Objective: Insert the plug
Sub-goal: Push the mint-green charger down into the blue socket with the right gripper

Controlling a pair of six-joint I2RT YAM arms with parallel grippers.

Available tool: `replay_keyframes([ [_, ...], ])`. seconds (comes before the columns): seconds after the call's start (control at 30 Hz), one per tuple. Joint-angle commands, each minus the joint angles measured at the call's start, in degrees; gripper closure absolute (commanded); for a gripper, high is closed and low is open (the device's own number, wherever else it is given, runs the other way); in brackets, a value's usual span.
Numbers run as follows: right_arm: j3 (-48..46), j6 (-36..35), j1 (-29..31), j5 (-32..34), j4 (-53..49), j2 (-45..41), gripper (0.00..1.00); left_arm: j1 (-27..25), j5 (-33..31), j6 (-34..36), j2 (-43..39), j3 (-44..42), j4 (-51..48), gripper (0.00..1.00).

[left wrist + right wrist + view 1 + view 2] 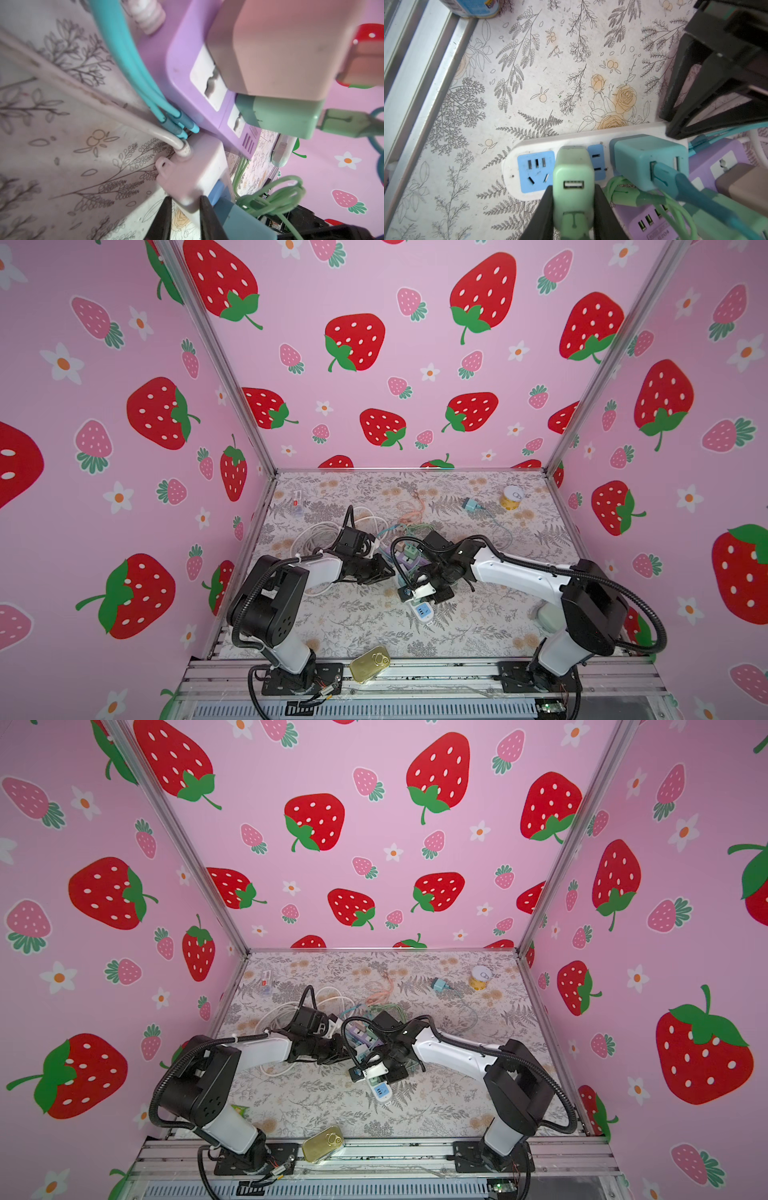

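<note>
The right gripper (pixel 573 188) is clamped on a pale green USB charger plug (pixel 572 166). The plug stands against the white power strip (pixel 512 168), just beside its blue five-hole socket (pixel 535 172); I cannot tell whether the prongs are in. A teal charger (pixel 645 160) sits plugged in nearby. The left gripper (pixel 185 200) is at the white strip's cable end, next to a purple power strip (pixel 187 52).
</note>
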Motion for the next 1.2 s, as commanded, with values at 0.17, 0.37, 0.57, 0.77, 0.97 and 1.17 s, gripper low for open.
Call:
replay_keyframes([
  [0.17,-0.45,-0.09,0.1,-1.95,-5.82,6.96,1.0,0.33,0.21,1.36,0.36,2.06,0.02,0.75],
  [0.37,0.13,0.0,-0.15,-0.21,-6.59,10.07,1.0,0.47,0.09,1.71,-0.96,1.48,-0.52,0.75],
  [0.57,0.34,0.59,-0.19,1.32,-6.26,10.07,1.0,1.1,-0.4,2.68,-3.42,0.87,-2.35,0.75],
  [0.77,0.7,1.18,-0.11,0.78,-6.26,7.23,0.85,1.78,-0.69,3.53,-4.22,0.84,-3.52,0.75],
  [0.97,1.24,1.06,-0.03,-2.65,-6.89,4.1,0.56,1.83,-0.73,3.65,-4.59,0.52,-3.34,0.74],
  [1.17,1.64,1.33,-0.04,-3.02,-6.76,1.25,0.49,1.83,-0.95,3.68,-5.18,0.32,-3.64,0.73],
])
